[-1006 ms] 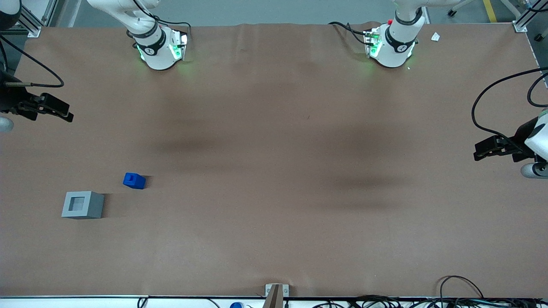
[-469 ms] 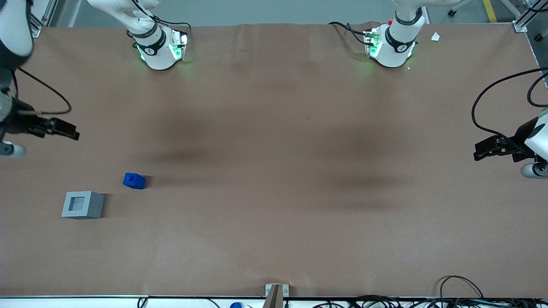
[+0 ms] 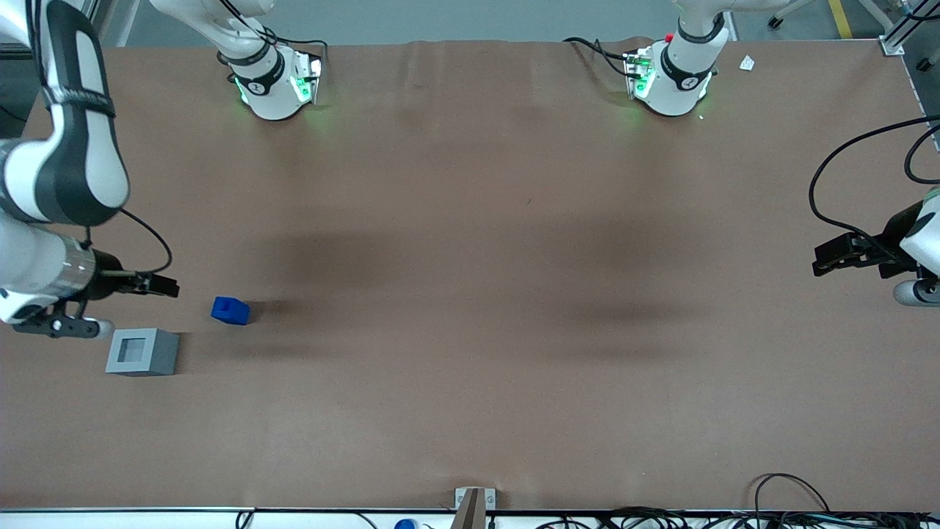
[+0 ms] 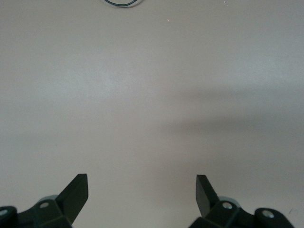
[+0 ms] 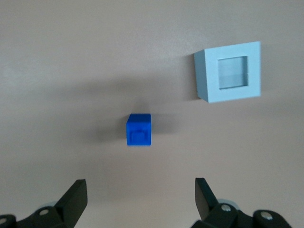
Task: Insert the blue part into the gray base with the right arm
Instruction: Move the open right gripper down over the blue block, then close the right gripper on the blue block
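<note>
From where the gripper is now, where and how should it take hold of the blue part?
Judging from the right wrist view, come straight down and close the fingers on the two flat side faces of the blue part. Its peg points up, and nothing crowds it: the gray base stands apart. The gripper is open and not yet over the part.

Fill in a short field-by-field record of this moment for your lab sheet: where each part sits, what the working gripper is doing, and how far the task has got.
blue part: on the brown table, peg up, apart from the base, untouched
gray base: on the table, square recess facing up and empty, nearer the front camera than the blue part
right arm: reaching in at the working arm's end of the table
gripper: open, empty, above the table, the blue part ahead of its fingers
task stage: approach; blue part not yet grasped or inserted
</note>
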Controlling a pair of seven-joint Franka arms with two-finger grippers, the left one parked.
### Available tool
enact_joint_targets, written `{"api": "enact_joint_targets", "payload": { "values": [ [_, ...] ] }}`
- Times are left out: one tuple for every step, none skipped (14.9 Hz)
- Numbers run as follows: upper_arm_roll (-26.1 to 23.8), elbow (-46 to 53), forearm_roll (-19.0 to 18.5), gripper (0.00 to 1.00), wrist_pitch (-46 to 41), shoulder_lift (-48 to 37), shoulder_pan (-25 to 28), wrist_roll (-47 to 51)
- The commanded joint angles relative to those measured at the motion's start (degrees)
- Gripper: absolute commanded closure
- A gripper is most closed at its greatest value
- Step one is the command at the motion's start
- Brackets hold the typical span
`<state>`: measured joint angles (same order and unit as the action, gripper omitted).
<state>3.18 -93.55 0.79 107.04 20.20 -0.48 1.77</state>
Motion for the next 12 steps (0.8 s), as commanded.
{"api": "enact_joint_targets", "payload": {
  "values": [
    [-0.6,-1.9,0.2,0.0,3.4,2.5,-0.5,0.3],
    [-0.6,-2.5,0.2,0.0,4.2,3.3,-0.4,0.3],
    [-0.6,-3.6,0.2,0.0,5.9,3.8,-0.3,0.3],
    [-0.6,-4.9,0.2,0.0,8.2,4.2,-0.1,0.3],
    [-0.7,-6.4,0.2,0.0,11.0,4.8,0.0,0.6],
    [-0.7,-7.2,0.2,0.0,12.9,5.5,0.3,0.6],
    [-0.7,-8.0,0.2,0.0,14.5,6.2,0.4,0.6],
    [-0.8,-8.3,0.3,0.0,15.6,6.5,0.6,0.7],
    [-0.8,-8.7,0.3,0.0,16.5,7.5,0.7,0.9],
    [-0.8,-8.7,0.4,0.0,16.9,8.4,0.7,1.0],
    [-0.8,-8.6,1.7,0.0,16.9,9.1,0.4,1.0],
    [-0.8,-8.6,3.4,0.03,17.0,9.9,0.5,0.9]
  ]
}}
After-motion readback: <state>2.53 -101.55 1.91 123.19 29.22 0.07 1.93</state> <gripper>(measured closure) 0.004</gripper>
